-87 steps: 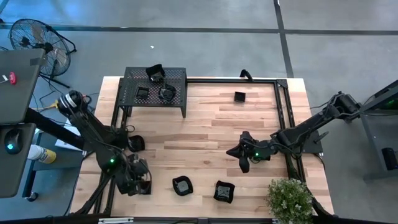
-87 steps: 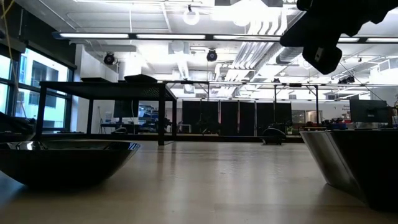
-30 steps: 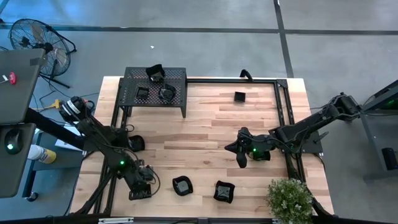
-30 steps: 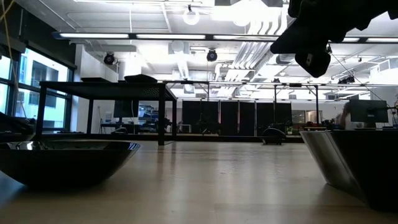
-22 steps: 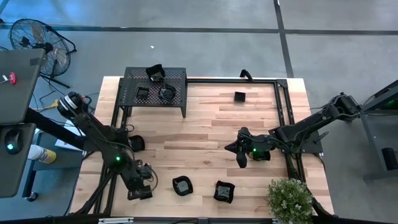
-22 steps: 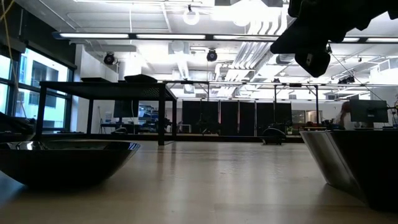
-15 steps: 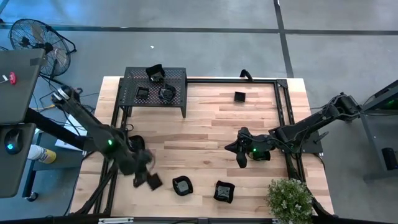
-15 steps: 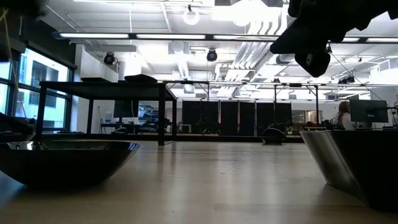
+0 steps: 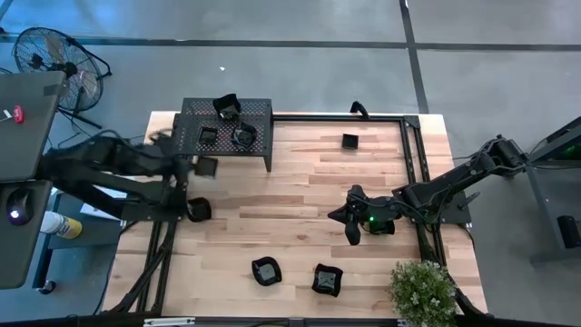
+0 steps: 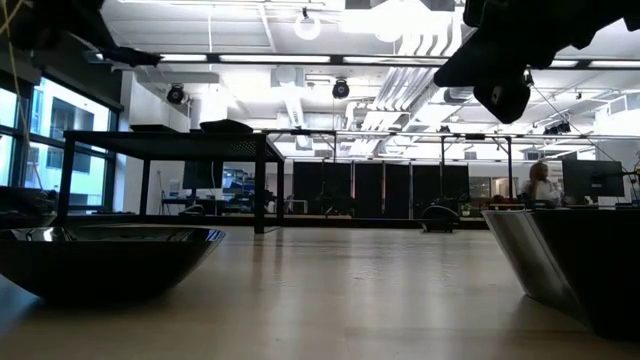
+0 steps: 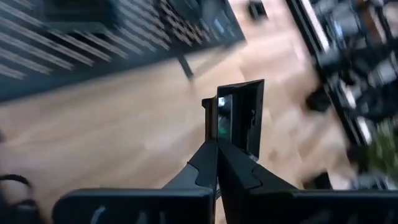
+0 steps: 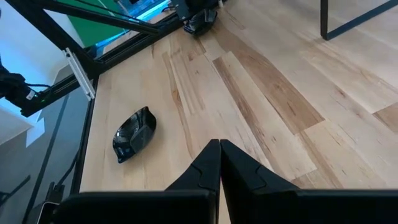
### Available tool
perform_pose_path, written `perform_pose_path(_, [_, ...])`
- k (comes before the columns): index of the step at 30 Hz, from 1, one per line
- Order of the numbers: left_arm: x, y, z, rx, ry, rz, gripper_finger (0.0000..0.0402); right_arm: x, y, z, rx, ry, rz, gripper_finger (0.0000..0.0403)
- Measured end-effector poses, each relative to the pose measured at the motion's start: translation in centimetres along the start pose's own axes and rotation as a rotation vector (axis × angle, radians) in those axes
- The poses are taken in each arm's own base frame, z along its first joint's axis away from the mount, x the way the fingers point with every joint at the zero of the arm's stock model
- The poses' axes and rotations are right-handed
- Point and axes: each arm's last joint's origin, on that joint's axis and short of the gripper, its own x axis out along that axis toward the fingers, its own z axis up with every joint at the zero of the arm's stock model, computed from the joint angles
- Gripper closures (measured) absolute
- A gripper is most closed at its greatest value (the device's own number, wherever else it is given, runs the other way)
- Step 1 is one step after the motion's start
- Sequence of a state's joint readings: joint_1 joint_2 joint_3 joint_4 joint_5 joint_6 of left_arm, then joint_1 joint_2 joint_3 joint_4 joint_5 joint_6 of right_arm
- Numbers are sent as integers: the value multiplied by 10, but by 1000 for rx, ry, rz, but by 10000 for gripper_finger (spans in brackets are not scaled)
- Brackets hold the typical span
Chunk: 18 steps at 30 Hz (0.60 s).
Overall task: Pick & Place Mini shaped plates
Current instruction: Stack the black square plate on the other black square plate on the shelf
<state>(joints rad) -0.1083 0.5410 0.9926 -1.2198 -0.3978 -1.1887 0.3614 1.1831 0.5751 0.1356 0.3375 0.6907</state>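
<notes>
My left gripper [image 11: 217,142] is shut on a small square black plate [image 9: 207,167] and holds it in the air just in front of the black perforated rack's [image 9: 227,154] left part. Three plates [image 9: 242,136] sit on the rack top. More lie on the wood: one at the far middle [image 9: 350,141], two near the front edge [image 9: 267,271], and one by the left arm's base [image 9: 199,210]. My right gripper [image 9: 350,232] hovers shut at the table's right middle and touches nothing. In the low view, two plates [image 10: 110,260] loom close. My left gripper pinches one edge of the square plate's rim [image 11: 219,132] between its two fingers. The arm reaches in from the table's left side. The plate [image 11: 239,118] is lifted clear of the table and stands out past the fingertips, turned up on its edge.
A black metal frame [image 9: 413,182] runs along the table's far and right sides. A potted plant [image 9: 422,289] stands at the near right corner. Bare wood lies between the rack and the front plates. A fan [image 9: 54,59] and a desk stand left of the table.
My left gripper has risen from the table's near left with the square plate and swung fast toward the far edge, ending beside the rack's left front. The plate has gone from the table top to hanging in the air.
</notes>
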Motion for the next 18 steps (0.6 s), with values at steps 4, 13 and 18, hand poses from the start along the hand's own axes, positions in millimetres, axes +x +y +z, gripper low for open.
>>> perform_pose_path(4, [-13,15,6,-37,-72,45,401,2,-4,3,2,-1,-7,400])
perform_pose_path(13, [-5,9,16,1,-142,92,401,7,-18,14,6,34,29,400])
perform_pose_path(18, [13,-5,27,41,-66,51,401,9,-23,18,-19,53,65,400])
